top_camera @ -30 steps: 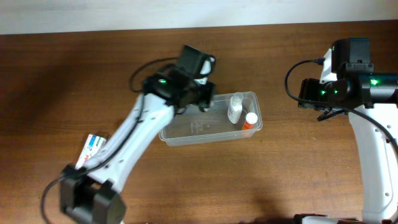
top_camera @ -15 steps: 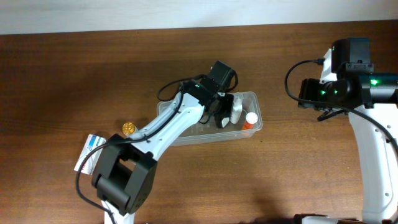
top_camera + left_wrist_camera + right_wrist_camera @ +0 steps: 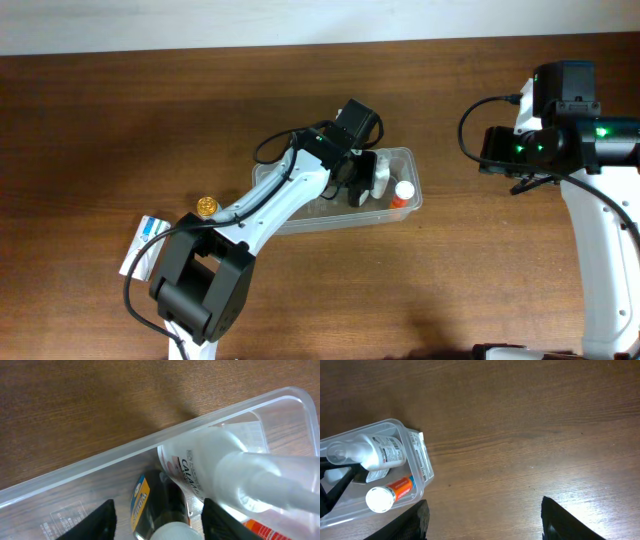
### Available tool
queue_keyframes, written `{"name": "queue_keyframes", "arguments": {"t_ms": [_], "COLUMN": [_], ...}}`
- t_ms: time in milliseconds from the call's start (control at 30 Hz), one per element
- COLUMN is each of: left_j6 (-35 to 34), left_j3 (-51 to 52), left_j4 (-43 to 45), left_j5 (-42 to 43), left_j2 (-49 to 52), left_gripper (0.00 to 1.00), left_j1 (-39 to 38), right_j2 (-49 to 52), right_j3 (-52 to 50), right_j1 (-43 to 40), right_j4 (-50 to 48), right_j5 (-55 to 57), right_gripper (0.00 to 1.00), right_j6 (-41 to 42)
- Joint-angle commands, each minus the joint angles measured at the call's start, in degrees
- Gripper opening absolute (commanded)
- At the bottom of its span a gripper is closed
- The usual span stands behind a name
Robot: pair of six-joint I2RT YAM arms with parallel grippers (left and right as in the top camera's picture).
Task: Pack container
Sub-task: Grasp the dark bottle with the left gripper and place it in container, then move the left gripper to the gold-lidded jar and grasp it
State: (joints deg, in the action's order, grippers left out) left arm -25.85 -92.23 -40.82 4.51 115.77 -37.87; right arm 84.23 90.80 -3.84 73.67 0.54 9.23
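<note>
Table (image 3: 480,280): one container (image 3: 320,217) holding three bottles (image 3: 380,452); left end effector (image 3: 160,522), right end effector (image 3: 485,520) agape.

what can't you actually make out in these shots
Left wrist: whether the left claw grips the dark bottle; the bottom edge cuts off the contact.
Overhead: the left arm covers that bottle and part of the container.
Overhead: the packet print is too small to read.
Overhead: the gold item is too small to identify.
Left wrist: the white bottle label is cut by its blurred top.
</note>
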Motion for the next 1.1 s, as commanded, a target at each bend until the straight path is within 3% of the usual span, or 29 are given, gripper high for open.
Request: {"name": "queue_keyframes", "arguments": {"t_ms": [0, 233, 333, 500, 667, 1067], "left_j6": [0.5, 3.2, 3.2, 3.1, 3.2, 3.2], "left_j3": [-0.8, -1.7, -1.7, -1.7, -0.3, 9.2], "left_j4": [0.1, -1.0, -3.6, -13.4, -20.0, -20.1], "left_j5": [0.2, -3.0, -4.7, -8.0, -7.7, -7.8], "left_j2": [-2.3, -11.3, -16.4, -23.0, -22.7, -12.8], "left_gripper": [0.6, 0.83, 0.99, 0.99, 0.99, 0.99], "left_j1": [-0.2, 1.9, 5.3, 15.2, 24.2, 33.8], "right_j2": [0.2, 0.2, 0.2, 0.2, 0.2, 0.2], "right_j3": [-1.0, -2.2, -2.2, -2.2, -2.2, -2.2], "right_j1": [-0.3, -0.3, -0.3, -0.3, -0.3, -0.3], "right_j4": [-0.2, -1.0, -1.0, -1.0, -1.2, -1.2], "right_j5": [-0.3, -0.3, -0.3, -0.3, -0.3, -0.3], "right_gripper": [0.64, 0.64, 0.64, 0.64, 0.64, 0.64], "right_j6": [0.5, 0.5, 0.5, 0.5, 0.5, 0.5]}}
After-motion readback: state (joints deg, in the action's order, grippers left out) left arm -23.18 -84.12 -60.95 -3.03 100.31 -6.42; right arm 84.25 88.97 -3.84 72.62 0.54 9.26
